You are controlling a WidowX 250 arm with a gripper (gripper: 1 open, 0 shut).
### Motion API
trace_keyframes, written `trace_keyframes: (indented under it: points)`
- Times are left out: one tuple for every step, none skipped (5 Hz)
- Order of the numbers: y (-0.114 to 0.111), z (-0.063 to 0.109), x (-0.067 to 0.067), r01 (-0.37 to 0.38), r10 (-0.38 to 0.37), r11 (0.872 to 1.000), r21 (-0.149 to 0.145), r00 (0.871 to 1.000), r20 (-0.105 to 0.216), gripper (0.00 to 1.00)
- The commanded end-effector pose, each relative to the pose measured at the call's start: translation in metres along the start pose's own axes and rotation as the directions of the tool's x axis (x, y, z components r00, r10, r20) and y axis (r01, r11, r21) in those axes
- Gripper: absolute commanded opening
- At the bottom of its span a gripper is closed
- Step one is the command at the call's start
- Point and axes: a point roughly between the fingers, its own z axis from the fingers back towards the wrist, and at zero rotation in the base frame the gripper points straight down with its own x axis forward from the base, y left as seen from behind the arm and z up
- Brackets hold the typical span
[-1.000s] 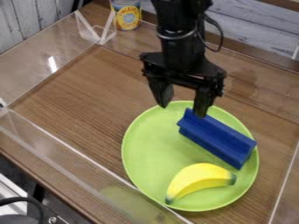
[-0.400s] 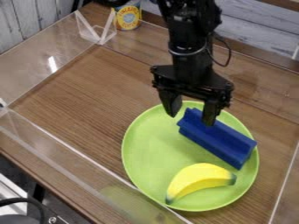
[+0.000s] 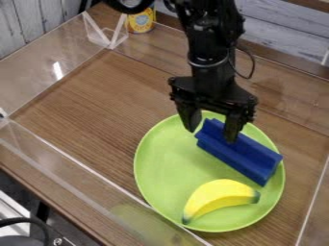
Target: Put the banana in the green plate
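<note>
The yellow banana [image 3: 218, 200] lies on the near part of the lime-green plate [image 3: 161, 163], at the front of the table. A blue ridged block [image 3: 240, 154] rests on the plate's right half, just behind the banana. My gripper [image 3: 213, 120] hangs open over the plate's far edge, its black fingers [image 3: 190, 117] straddling the blue block's upper left end. Nothing is held between the fingers. The banana is well clear of the gripper, toward the camera.
Clear plastic walls [image 3: 52, 144] ring the wooden table [image 3: 90, 96] on the left and front. A yellow-labelled can [image 3: 139, 17] stands at the back left. A black cable [image 3: 244, 53] trails behind the arm.
The arm has shifted to the right and slightly nearer, from beside the block's left end to over it. The jaws stay open. Banana and block have not moved.
</note>
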Motion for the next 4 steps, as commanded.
trace_keyframes:
  points:
    - [-0.005, 0.005, 0.01, 0.016, -0.016, 1.0, -0.007, 0.999, 0.042, 1.0]
    - [-0.008, 0.002, 0.006, 0.024, -0.024, 1.0, -0.009, 0.999, 0.035, 1.0]
    - [-0.013, -0.001, 0.001, 0.032, -0.031, 0.999, -0.013, 0.999, 0.034, 1.0]
    - [-0.017, -0.004, -0.004, 0.041, -0.04, 0.999, -0.016, 0.999, 0.029, 1.0]
